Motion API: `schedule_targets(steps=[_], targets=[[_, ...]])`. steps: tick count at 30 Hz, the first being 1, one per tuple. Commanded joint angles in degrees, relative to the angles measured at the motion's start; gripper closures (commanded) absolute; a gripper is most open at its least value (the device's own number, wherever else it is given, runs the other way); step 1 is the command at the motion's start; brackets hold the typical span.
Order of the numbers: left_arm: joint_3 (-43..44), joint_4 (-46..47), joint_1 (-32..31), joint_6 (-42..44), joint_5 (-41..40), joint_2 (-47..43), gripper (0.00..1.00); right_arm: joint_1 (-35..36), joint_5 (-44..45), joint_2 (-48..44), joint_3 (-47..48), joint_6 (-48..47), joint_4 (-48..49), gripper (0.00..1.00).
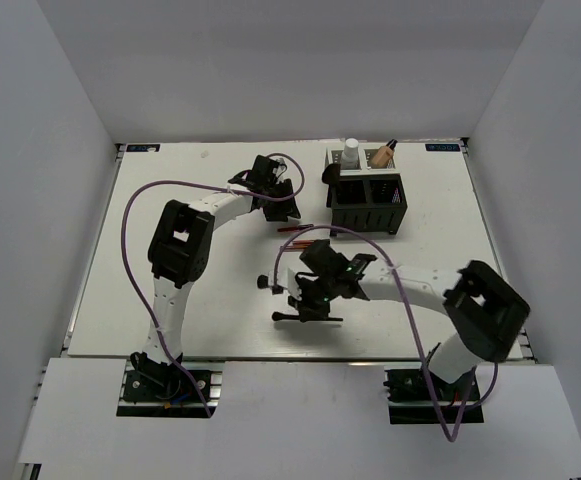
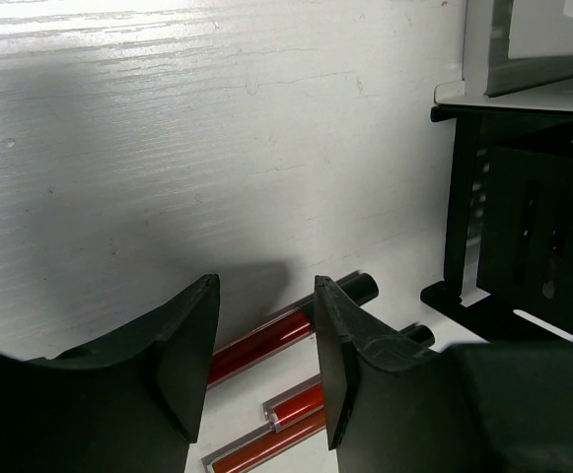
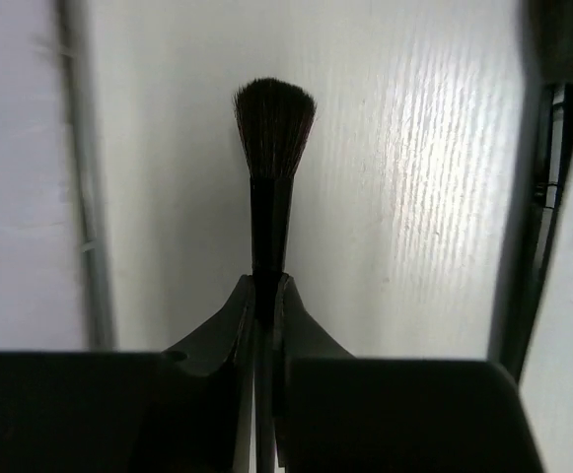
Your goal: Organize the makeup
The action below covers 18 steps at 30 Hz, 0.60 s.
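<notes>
White wooden tabletop (image 1: 220,290), faint streaky grain. 3 glossy red pencils with black caps (image 2: 286,330) gleam. Black mesh compartment box (image 1: 368,203), slotted walls. Black brush with dark bristles (image 3: 272,148), reddish tips. White-capped clear bottle (image 1: 351,153), tan dark-capped bottle (image 1: 381,156). Purple cable (image 1: 123,228).

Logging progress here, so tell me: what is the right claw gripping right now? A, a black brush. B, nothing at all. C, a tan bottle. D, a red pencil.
A: in the right wrist view the right claw is shut on a black brush, its bristles sticking out beyond the fingertips.
</notes>
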Motion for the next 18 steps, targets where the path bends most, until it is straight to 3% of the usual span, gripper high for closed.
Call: schedule_targets(steps=[1, 8, 12, 13, 18], targets=[[-1.07, -2.84, -0.04, 0.57, 0.5, -2.67, 0.46, -3.89, -14.68, -9.67, 4.88, -3.84, -5.96, 1.0], [-0.89, -2.85, -0.04, 0.39, 0.94, -2.59, 0.46, -20.23, -16.36, -17.32, 8.23, 3.44, 3.68, 1.0], [-1.24, -2.93, -0.04, 0.31, 0.94, -2.76, 0.46, -27.35, -16.97, -18.38, 8.23, 9.69, 15.46, 1.0], [-1.24, -2.93, -0.04, 0.31, 0.85, -2.76, 0.46, -29.54, -17.06, -18.3, 8.23, 11.44, 22.18, 1.0], [-0.8, -3.9, -0.04, 0.57, 0.85, -2.59, 0.46, -37.2, -17.32, -12.95, 11.65, 21.98, 36.73, 1.0]])
